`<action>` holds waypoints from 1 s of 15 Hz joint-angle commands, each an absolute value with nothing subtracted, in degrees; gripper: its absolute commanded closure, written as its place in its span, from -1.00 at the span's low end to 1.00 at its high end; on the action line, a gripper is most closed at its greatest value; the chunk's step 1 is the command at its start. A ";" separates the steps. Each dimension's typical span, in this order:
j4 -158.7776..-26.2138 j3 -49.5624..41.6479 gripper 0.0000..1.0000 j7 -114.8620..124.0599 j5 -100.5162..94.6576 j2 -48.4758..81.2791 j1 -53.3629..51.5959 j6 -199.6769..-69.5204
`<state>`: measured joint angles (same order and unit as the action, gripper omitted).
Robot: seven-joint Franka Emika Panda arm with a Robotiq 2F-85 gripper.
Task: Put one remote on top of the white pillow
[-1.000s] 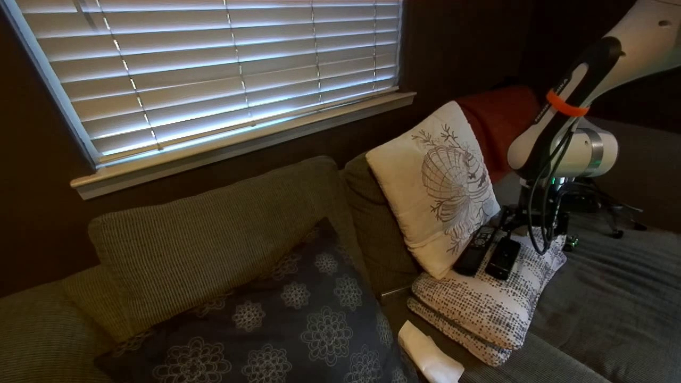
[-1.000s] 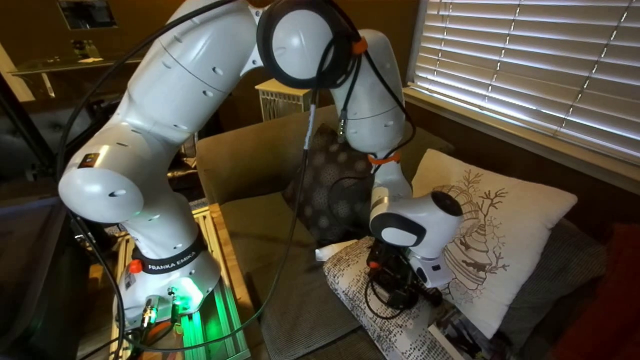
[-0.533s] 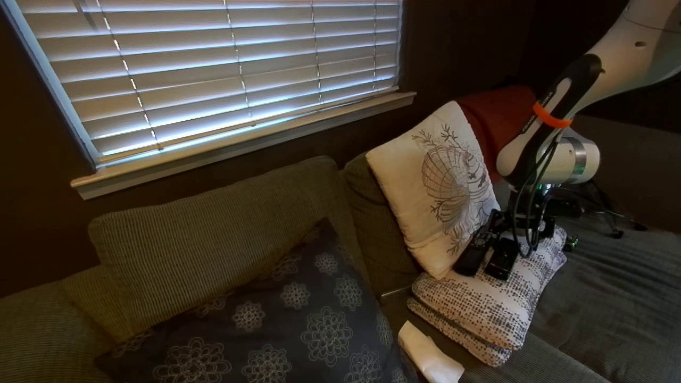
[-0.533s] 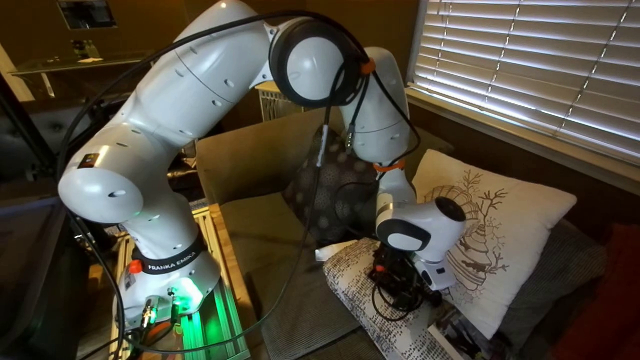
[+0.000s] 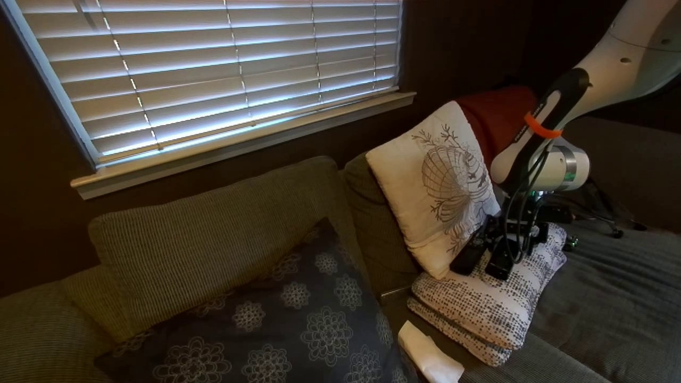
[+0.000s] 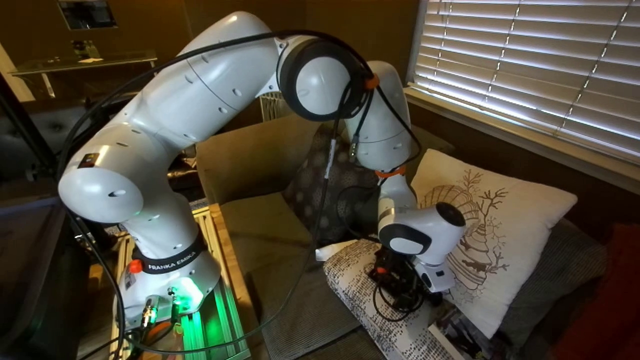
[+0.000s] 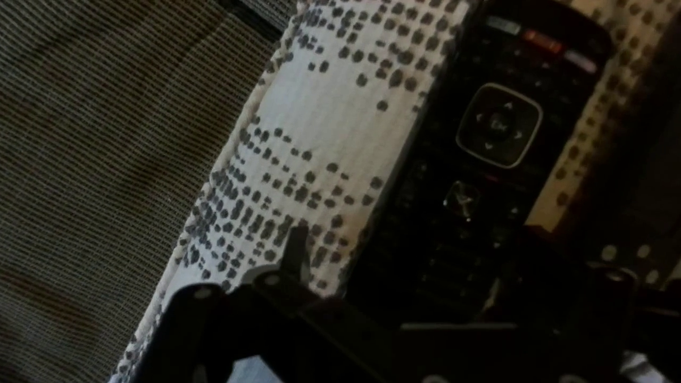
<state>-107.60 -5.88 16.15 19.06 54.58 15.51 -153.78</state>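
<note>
1. I'm working on a dotted cushion (image 7: 340,122). The remote (image 7: 473,170) lies slantwise on it, towards the right in the wrist view.
2. In an exterior view, the white pillow (image 5: 436,183) leans, tilted, at the cushion's upper-left edge.
3. My gripper (image 7: 418,231) straddles the remote, fingers (image 7: 296,252) spread, grasping nothing.
4. I judge this the pick-up step; next I should centre, close on its sides and lift.
</note>
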 commanded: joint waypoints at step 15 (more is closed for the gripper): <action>-104.46 -4.59 -0.39 16.77 20.02 56.39 14.83 -147.45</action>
